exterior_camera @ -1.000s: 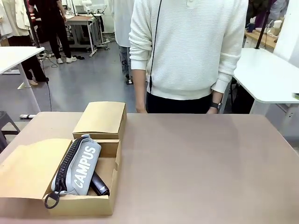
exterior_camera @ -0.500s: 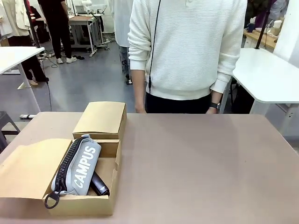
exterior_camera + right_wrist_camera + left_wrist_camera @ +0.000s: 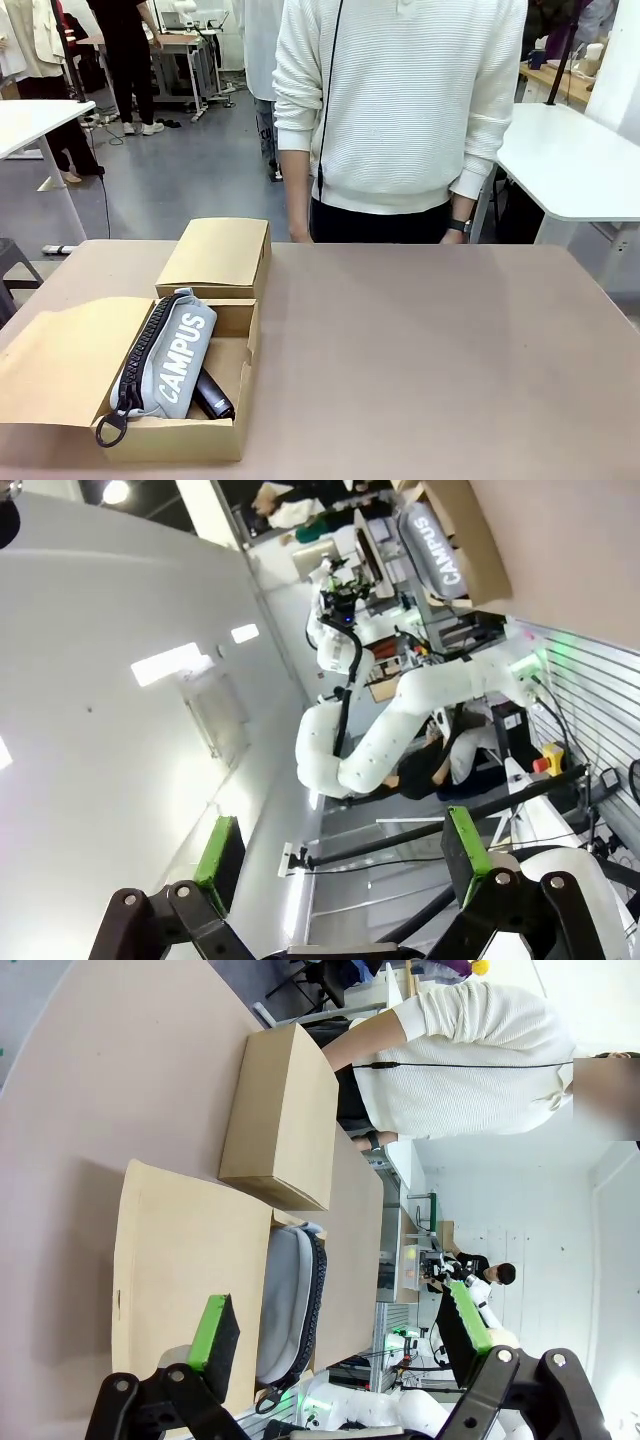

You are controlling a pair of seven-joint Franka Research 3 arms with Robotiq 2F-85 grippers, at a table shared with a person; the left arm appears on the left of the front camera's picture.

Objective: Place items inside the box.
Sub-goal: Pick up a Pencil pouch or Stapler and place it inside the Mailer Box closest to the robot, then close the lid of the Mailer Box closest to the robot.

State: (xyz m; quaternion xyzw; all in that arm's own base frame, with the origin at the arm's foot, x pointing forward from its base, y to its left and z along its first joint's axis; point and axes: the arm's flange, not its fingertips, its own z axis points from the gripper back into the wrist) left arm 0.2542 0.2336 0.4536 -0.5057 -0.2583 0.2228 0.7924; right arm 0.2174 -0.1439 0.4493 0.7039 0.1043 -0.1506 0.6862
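"CAMPUS" on grey zip pouch [image 3: 172,355]

a grey floor [image 3: 190,170] runs behind the brown table [image 3: 430,350]. white tables stand at the left [image 3: 35,120] and right [image 3: 570,165], with a workbench [image 3: 180,45] farther back. ceiling lights [image 3: 165,663] glow on a white ceiling.
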